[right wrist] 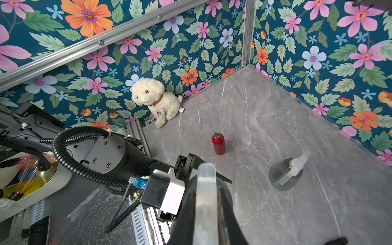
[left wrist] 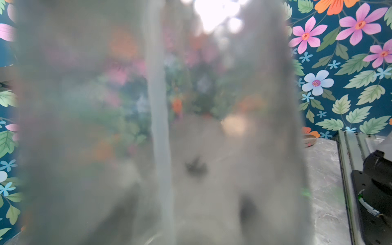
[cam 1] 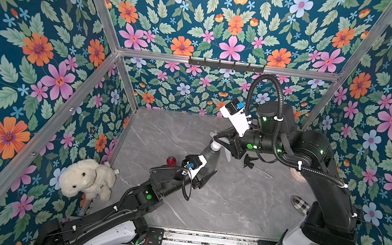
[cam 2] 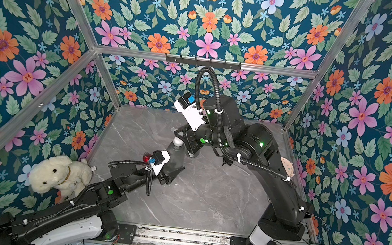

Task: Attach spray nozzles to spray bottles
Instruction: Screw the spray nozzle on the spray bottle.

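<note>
We judge the smoky-grey bottle [cam 1: 208,159], near the middle of the tabletop [cam 1: 230,208], light, thin-walled and slippery: left jaws clamp its wide lower body, right jaws are closed on the whitish nozzle [cam 1: 215,145] at its neck, best turned by the stiff collar.

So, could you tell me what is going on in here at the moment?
The two arms are fitting a spray head. The left gripper has its jaws around the body of a grey cone bottle, while the right gripper is closed on the whitish spray nozzle sitting at its neck. A second grey bottle stands on the table with its nozzle already on. The red bottle is open-topped, and the black nozzle lies loose nearby.
</note>
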